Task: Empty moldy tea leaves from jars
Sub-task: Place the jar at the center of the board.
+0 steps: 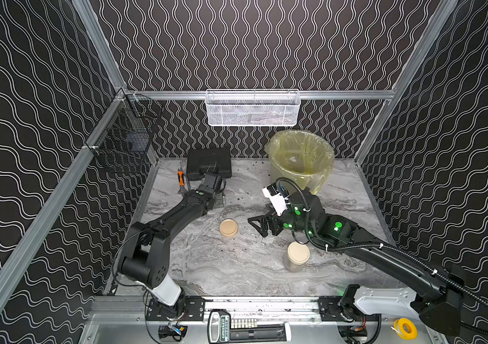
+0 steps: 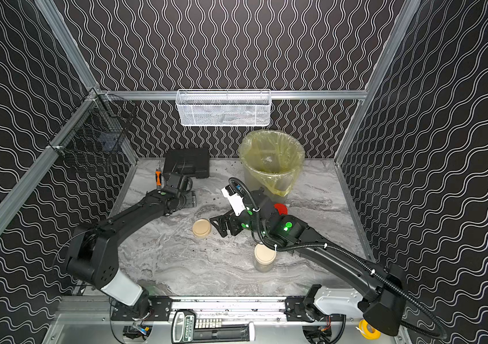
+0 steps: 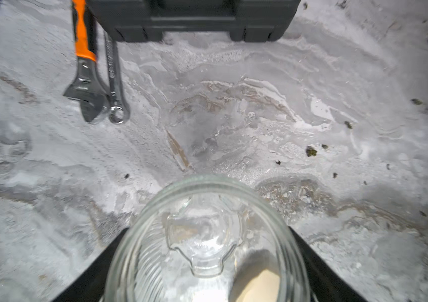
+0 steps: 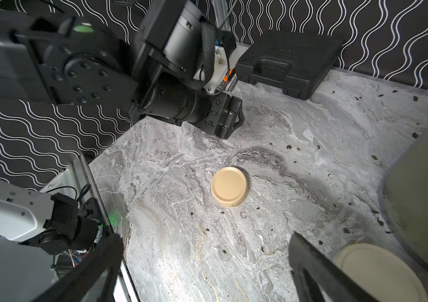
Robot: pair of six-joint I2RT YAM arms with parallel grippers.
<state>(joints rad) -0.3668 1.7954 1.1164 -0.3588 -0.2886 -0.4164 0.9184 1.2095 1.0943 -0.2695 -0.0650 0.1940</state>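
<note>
In the left wrist view my left gripper (image 3: 209, 230) is shut on a clear glass jar (image 3: 207, 188) that has no lid and shows no leaves inside. In both top views the wrist hides that grip (image 1: 217, 201) (image 2: 187, 199). A loose cream lid (image 1: 228, 227) (image 4: 230, 187) lies mid-table. Just to its right my right gripper (image 1: 256, 227) (image 4: 205, 241) hangs open and holds nothing. A jar with a cream lid (image 1: 297, 256) (image 2: 264, 257) stands near the front. A red lid (image 2: 280, 208) peeks from behind the right arm. Tea leaves (image 3: 311, 151) (image 4: 288, 147) are scattered as dark specks.
A bucket lined with a yellow bag (image 1: 301, 158) (image 2: 271, 158) stands at the back right. A black tool case (image 1: 208, 163) and wrenches (image 3: 87, 86) lie at the back left. A white mesh basket (image 1: 251, 108) and a black wire basket (image 1: 126, 143) hang on the walls.
</note>
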